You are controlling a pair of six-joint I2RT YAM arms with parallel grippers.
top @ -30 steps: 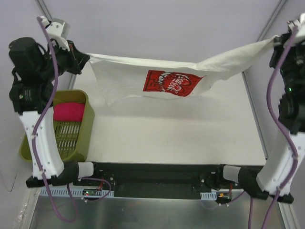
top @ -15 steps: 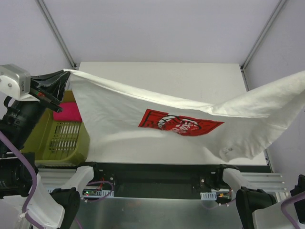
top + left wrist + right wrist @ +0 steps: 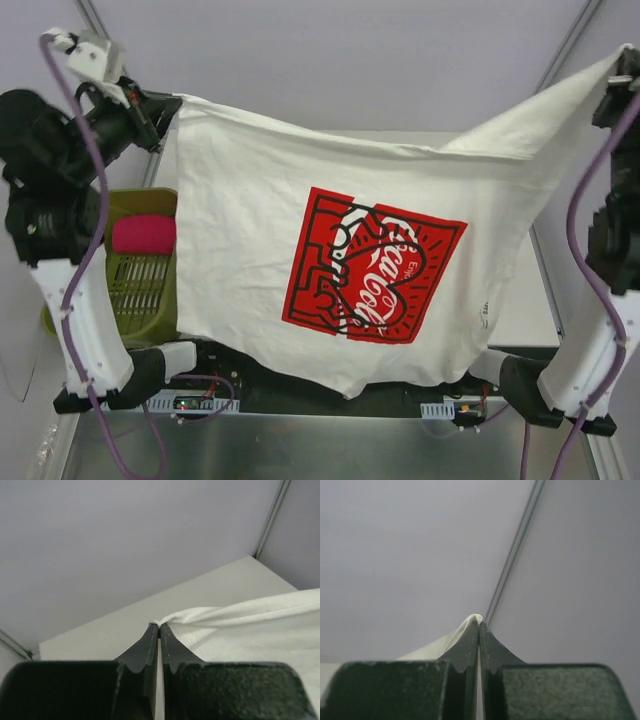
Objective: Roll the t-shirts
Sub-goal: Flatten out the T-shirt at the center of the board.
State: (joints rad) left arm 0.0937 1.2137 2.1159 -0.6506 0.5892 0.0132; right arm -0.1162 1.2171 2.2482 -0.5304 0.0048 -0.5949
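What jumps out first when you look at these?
A big white t-shirt with a red print hangs spread above the table. The left tool and right tool each pinch an upper corner. A green basket holding something pink sits at the left.

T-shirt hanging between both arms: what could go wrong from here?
1. The left end effector and right end effector each pinch only a fabric tip; the t-shirt may slip free.
2. Its hem hangs toward the arm bases and may snag.
3. Its left edge could catch the green basket.
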